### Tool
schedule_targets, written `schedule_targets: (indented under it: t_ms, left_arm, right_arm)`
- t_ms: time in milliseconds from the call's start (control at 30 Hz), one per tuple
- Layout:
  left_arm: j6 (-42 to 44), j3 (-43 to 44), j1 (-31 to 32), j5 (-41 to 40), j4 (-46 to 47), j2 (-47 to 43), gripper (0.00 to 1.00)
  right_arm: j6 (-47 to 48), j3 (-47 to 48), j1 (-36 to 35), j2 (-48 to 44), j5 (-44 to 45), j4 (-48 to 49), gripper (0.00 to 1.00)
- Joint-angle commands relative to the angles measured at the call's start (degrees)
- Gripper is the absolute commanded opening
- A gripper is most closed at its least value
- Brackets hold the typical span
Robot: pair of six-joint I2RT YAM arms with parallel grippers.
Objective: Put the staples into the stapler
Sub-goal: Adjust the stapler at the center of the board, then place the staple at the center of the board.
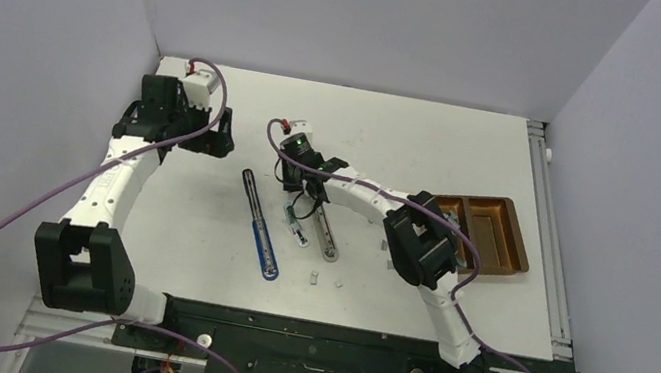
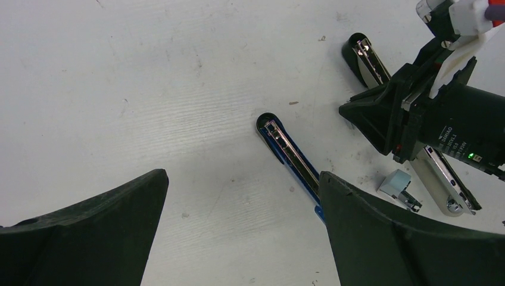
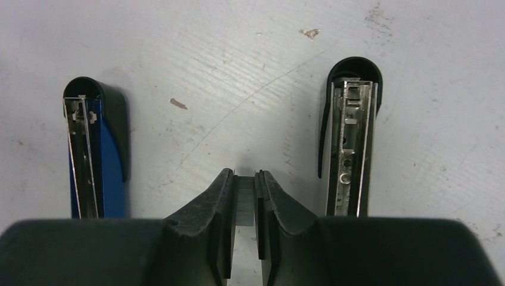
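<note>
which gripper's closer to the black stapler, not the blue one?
Right. The right gripper, fingers shut on a staple strip, hangs beside the black stapler, between it and the blue stapler. The left gripper is open, off past the blue stapler's far side.

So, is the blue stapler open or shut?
Open: the blue stapler lies unfolded flat, its metal staple channel facing up, uncovered.

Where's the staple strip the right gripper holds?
In the right wrist view, the staple strip is pinched in the right gripper, between the blue stapler on the left and the black stapler.
</note>
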State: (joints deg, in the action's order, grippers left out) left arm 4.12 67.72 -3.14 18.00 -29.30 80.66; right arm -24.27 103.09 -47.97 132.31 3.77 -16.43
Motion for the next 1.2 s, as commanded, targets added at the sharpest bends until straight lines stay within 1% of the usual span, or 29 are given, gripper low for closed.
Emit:
schedule_targets:
  t_ms: [0, 167, 467, 700, 867, 967, 1100, 1167]
  left_arm:
    - [0.8, -0.36, -0.57, 0.13, 2.93, -2.51, 0.96]
    - [0.05, -0.4, -0.56, 0.62, 3.32, -2.97, 0.96]
    - [-0.83, -1.25, -0.56, 1.01, 4.4, -3.97, 0.96]
    - [-0.91, -1.4, -0.55, 1.09, 4.36, -4.59, 0.96]
    - [-0.83, -0.87, -0.55, 0.68, 3.86, -4.55, 0.96]
    - [-0.79, -0.7, -0.55, 0.27, 3.83, -4.85, 0.96]
    - [-0.92, -0.9, -0.63, -0.15, 3.82, -5.5, 0.96]
    - [-0.99, -1.05, -0.65, -0.1, 3.75, -5.83, 0.96]
  right_arm:
    - [-1.6, 0.95, 0.77, -0.54, 5.82, 1.19, 0.09]
    - [-2.77, -2.26, 1.87, -1.85, 8.93, 1.8, 0.09]
    - [-3.22, -8.14, 3.64, -5.97, 10.09, 3.88, 0.09]
    - [-2.67, -7.92, 2.87, -9.15, 9.38, 3.47, 0.09]
    - [-2.59, -8.04, 2.61, -14.8, 9.33, 0.14, 0.09]
    - [-2.71, -11.97, 2.53, -20.07, 10.11, -0.53, 0.09]
    - [-3.62, -21.22, 2.27, -27.39, 13.44, -1.85, 0.09]
    - [-4.95, -25.34, 2.19, -29.61, 15.17, -4.03, 0.09]
